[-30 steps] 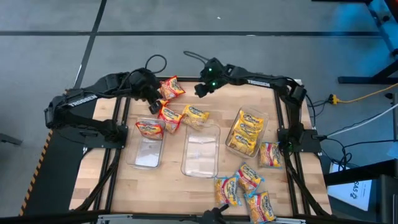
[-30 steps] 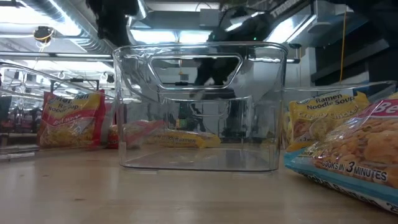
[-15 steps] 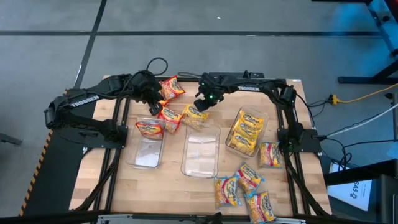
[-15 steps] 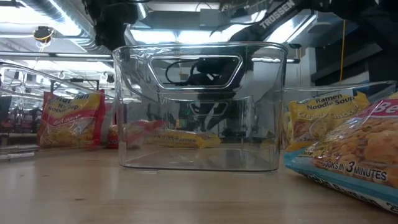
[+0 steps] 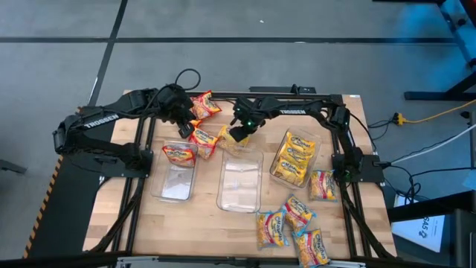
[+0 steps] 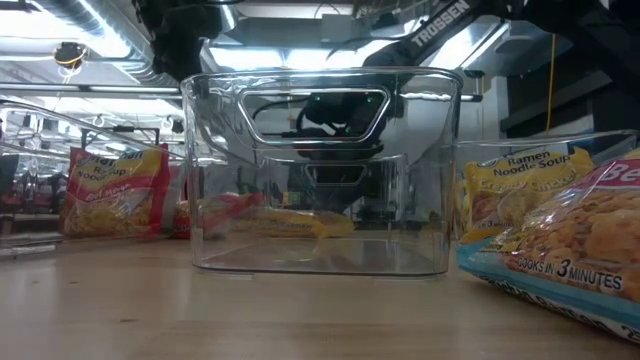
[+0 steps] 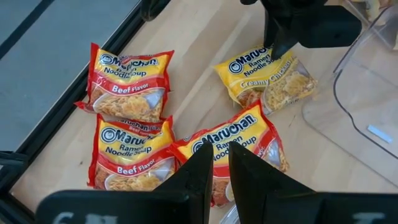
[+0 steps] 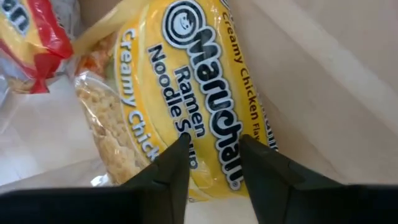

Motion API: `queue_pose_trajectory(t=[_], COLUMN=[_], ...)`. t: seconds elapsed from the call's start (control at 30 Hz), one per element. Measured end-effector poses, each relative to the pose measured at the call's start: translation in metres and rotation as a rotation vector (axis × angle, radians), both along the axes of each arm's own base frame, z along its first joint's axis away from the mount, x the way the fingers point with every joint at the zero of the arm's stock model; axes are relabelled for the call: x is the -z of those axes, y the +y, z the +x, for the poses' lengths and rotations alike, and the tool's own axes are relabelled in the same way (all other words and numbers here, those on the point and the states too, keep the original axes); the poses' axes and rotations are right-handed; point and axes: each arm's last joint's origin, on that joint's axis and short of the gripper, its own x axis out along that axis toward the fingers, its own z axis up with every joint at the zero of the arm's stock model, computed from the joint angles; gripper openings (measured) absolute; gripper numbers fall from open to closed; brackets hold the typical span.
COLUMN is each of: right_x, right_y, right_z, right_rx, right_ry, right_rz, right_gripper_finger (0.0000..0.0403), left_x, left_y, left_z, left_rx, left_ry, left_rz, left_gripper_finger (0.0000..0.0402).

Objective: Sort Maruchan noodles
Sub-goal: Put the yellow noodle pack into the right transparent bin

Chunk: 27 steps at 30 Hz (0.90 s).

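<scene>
A yellow Creamy Chicken packet (image 5: 232, 138) (image 8: 186, 99) (image 7: 267, 78) lies flat on the table just beyond the middle clear tray (image 5: 239, 182). My right gripper (image 5: 241, 131) (image 8: 214, 149) is open and stands low over it, fingers pointing down. My left gripper (image 5: 186, 125) (image 7: 221, 165) is shut and hovers above three red packets (image 7: 127, 84) (image 7: 127, 162) (image 7: 239, 140) at the table's far left. Another red packet (image 5: 178, 153) leans on the far rim of the left tray (image 5: 175, 182). My right gripper comes at the yellow packet from above, a finger on either side of the printed name (image 8: 199, 134) near the packet's middle. I cannot tell whether the fingertips touch the wrapper. The packet lies flat on the table.
The right tray (image 5: 277, 175) holds several yellow packets (image 5: 294, 156). One packet (image 5: 322, 184) lies beside it, and several more (image 5: 290, 223) are heaped near the table's near edge. The middle tray's front wall (image 6: 320, 170) fills the low view. Bare wood shows at the near left.
My right gripper has come from the table's far edge toward the near side and down, ending low over the yellow packet. The packets have not moved.
</scene>
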Motion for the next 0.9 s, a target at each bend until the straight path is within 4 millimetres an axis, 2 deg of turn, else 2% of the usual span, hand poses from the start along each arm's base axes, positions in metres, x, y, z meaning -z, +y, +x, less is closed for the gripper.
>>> queue_pose_trajectory(t=[0.2,0.33,0.43,0.6,0.77,0.9], right_x=[0.001,-0.001,-0.013,-0.046,-0.096,-0.142], right_y=[0.001,0.002,0.003,0.005,0.011,0.019], right_z=[-0.002,-0.001,-0.003,-0.010,-0.028,-0.053], right_rx=[-0.046,-0.084,-0.099,-0.098,-0.081,-0.046], right_ry=[0.010,-0.013,-0.046,-0.113,-0.192,-0.242], right_rz=[-0.015,0.007,0.007,-0.022,-0.098,-0.209], right_gripper_finger=[0.0013,0.0004,0.0002,0.0002,0.0001,0.0000], left_x=[0.000,0.000,0.000,0.000,0.000,0.000], left_y=[0.000,0.000,0.000,0.000,0.000,0.000], left_z=[0.000,0.000,0.000,0.000,0.000,0.001], left_rx=[0.010,0.024,0.026,0.037,0.037,0.037], left_ry=[0.005,0.010,0.011,0.016,0.016,0.009], left_rz=[0.007,0.015,0.017,0.023,0.023,0.027], left_gripper_finger=[0.0045,0.0045,0.0045,0.0045,0.0045,0.0045])
